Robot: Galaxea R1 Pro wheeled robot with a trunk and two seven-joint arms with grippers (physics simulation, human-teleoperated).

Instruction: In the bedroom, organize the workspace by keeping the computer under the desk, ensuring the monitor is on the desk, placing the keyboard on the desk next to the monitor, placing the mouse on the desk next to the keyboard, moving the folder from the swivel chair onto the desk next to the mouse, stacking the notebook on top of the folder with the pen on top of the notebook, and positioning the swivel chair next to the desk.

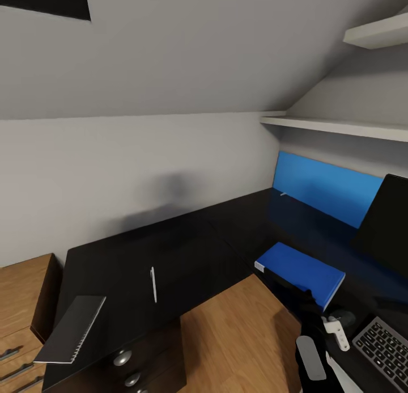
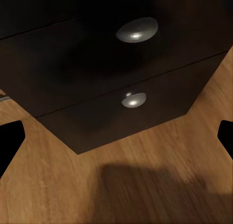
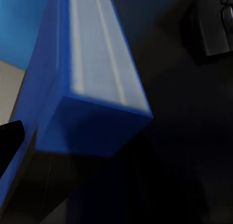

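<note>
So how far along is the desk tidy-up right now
Looks done: the monitor and keyboard are on the desk. In hand: the blue folder is over the desk at the right claw; whether the claw grips it is unclear. Left: the notebook overhangs the desk's far end and the pen lies apart from it, neither stacked on the folder.

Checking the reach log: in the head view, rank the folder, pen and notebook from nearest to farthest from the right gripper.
1. folder, just beyond the right gripper, on the desk's right wing.
2. pen, mid-desk, to the left.
3. notebook, at the desk's far-left edge.
</note>
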